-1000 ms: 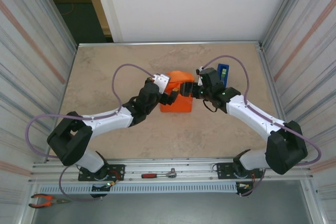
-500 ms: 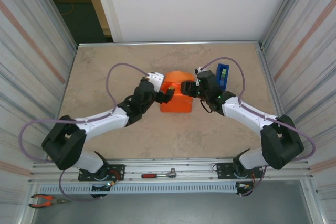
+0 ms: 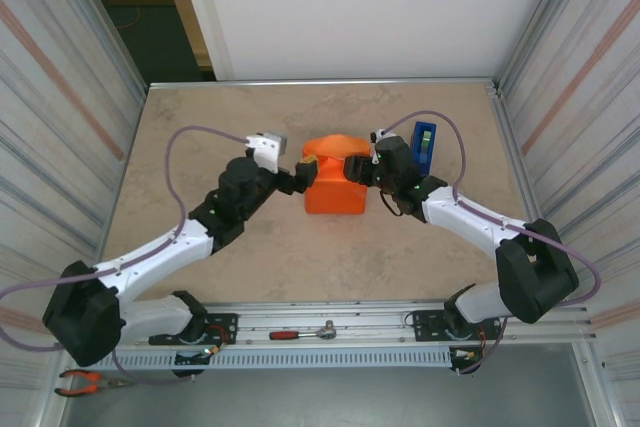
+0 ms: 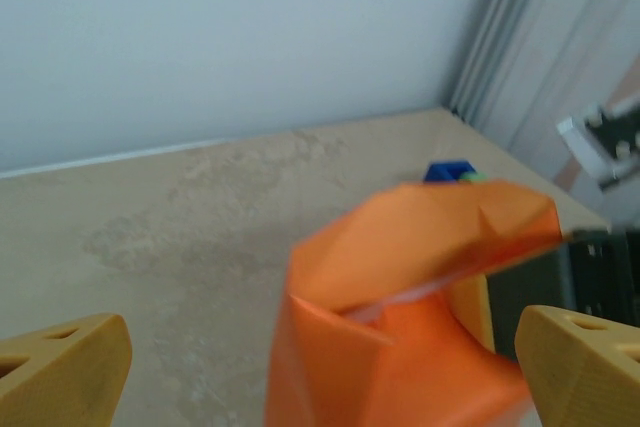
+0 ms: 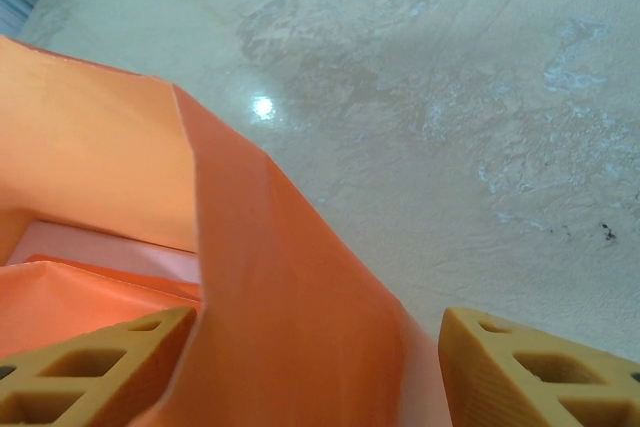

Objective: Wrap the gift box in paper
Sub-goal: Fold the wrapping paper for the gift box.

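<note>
Since a second ago my left arm has swung out to the left and drawn the left gripper (image 3: pixel 303 173) back to the parcel's edge, while the right gripper (image 3: pixel 360 167) has crept in over its right side. Nearest me, on the rail by the arm bases, lies a red-handled tool (image 3: pixel 300 333). Further in, mid-worktop (image 3: pixel 200 127), the gift box (image 3: pixel 335 195) sits as a bright orange parcel between the two grippers. The left jaws stand wide at its left edge, a yellow fingertip (image 4: pixel 62 365) on either side of it in the wrist view; I cannot tell whether they touch it. The right jaws are partly closed, straddling a raised fold of the paper (image 5: pixel 290 317) without pinching it, and pale pink shows under the fold. Beyond, just behind the right gripper, the blue tape dispenser (image 3: pixel 425 140) stands upright
</note>
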Robot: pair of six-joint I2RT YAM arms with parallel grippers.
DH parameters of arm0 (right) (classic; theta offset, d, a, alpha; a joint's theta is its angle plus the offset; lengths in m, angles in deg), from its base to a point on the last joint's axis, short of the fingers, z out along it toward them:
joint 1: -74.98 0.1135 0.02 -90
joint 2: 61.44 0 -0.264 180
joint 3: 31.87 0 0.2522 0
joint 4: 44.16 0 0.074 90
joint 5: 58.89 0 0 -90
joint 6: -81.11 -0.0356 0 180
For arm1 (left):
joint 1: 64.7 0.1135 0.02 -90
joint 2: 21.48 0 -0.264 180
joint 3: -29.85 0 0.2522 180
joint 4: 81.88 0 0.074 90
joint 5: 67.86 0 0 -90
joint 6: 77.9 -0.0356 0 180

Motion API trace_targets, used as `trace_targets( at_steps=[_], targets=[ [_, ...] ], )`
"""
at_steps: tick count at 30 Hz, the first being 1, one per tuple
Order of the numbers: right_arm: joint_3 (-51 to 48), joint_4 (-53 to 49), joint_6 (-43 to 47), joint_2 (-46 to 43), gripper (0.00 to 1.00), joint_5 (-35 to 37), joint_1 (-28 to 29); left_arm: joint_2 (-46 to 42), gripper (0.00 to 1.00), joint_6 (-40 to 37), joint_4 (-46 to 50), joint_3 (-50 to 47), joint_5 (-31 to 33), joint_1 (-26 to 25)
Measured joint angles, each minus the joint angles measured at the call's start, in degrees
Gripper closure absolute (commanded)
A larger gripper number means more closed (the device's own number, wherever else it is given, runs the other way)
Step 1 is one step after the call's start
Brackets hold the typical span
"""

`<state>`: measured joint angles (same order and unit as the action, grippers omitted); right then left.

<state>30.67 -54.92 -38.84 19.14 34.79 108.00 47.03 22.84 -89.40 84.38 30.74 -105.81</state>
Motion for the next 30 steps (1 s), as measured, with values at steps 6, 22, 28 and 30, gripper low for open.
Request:
trace_targets(
  at_steps=[6, 22, 28, 30],
  targets=[
    [-0.3, 0.3, 0.0, -0.1, 0.39, 0.3, 0.2, 10.0, 0.02, -1.3, -1.2, 0.9, 2.2, -2.4],
    [-0.5, 0.6, 0.0, -0.3, 0.44, 1.0, 0.9, 19.0, 0.65, -5.3, -7.2, 4.9, 6.2, -1.6],
    [-0.5, 0.7, 0.0, -0.3, 0.45, 1.1, 1.1, 19.3, 0.76, -5.9, -8.4, 5.0, 6.4, -1.4],
    [-0.5, 0.7, 0.0, -0.3, 0.45, 1.1, 1.1, 19.8, 0.94, -5.8, -8.7, 5.4, 6.0, -1.0]
  ],
)
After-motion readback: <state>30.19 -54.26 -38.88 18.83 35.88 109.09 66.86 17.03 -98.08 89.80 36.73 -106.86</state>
